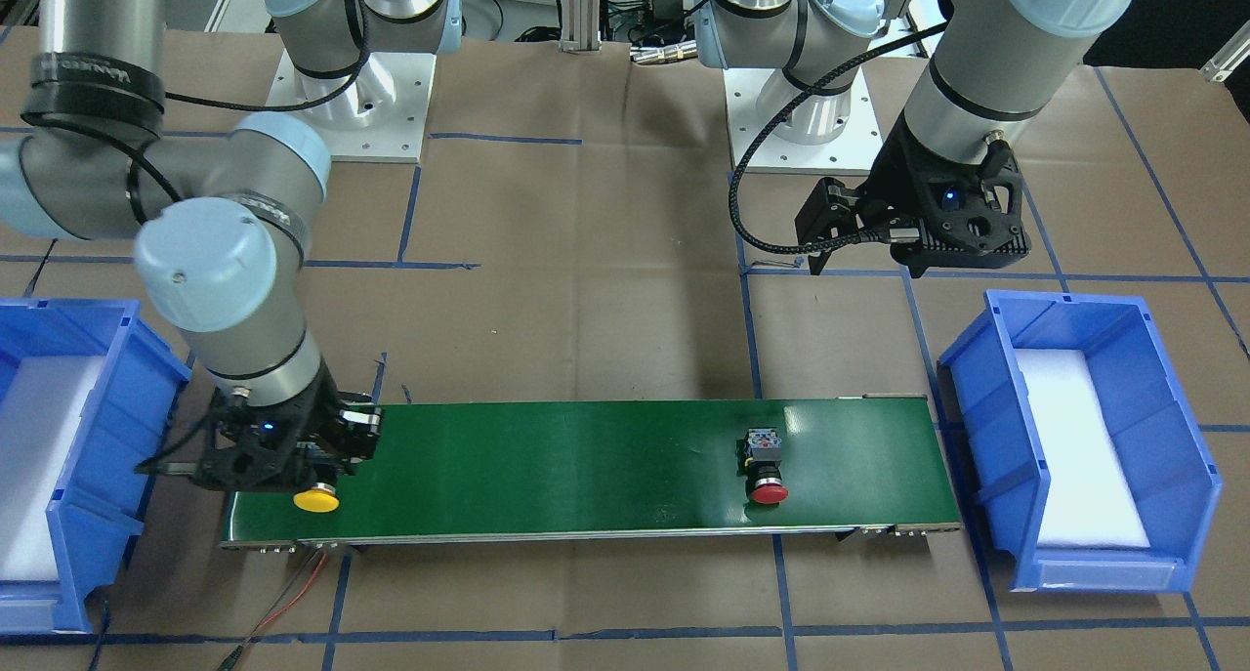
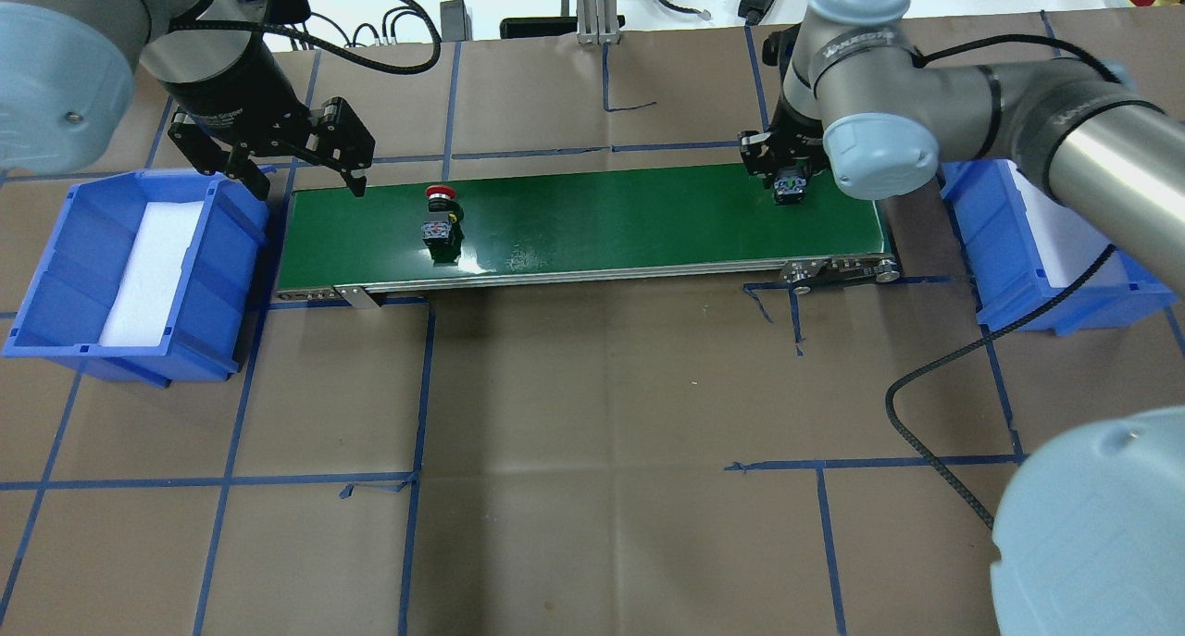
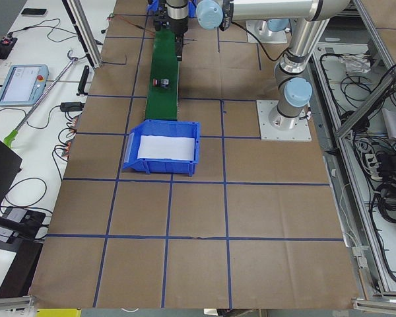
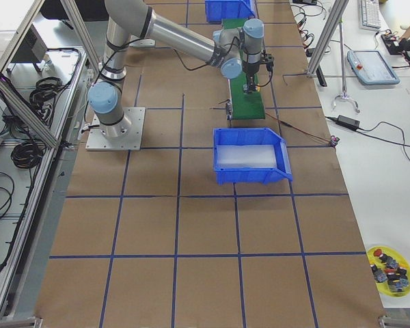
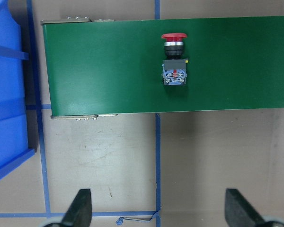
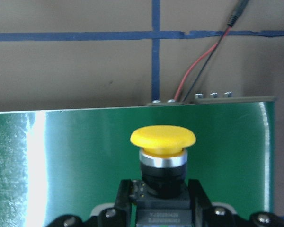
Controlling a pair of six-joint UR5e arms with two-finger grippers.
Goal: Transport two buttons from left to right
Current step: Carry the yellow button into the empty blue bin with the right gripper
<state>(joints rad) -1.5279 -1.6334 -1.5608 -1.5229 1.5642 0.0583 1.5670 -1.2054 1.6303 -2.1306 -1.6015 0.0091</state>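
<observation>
The right gripper [image 6: 158, 198] was clamped on the yellow button [image 6: 163, 137] by its body at the belt's [image 2: 648, 219] right end, cap left free, prob. for lifting into the right bin [image 2: 1055, 307]. The left gripper [image 2: 308, 184] hung wide open & empty by the left end, w/ the red button [image 2: 439, 212] lying on the belt nearby.

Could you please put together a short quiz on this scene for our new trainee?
1. True or false: the red button lies on the green belt.
2. Which hand grips the yellow button? A: the left hand. B: the right hand. C: neither.
3. Fill in: the left hand hangs beside the belt's end with its fingers ____.
Key: 1 true; 2 B; 3 open.
</observation>
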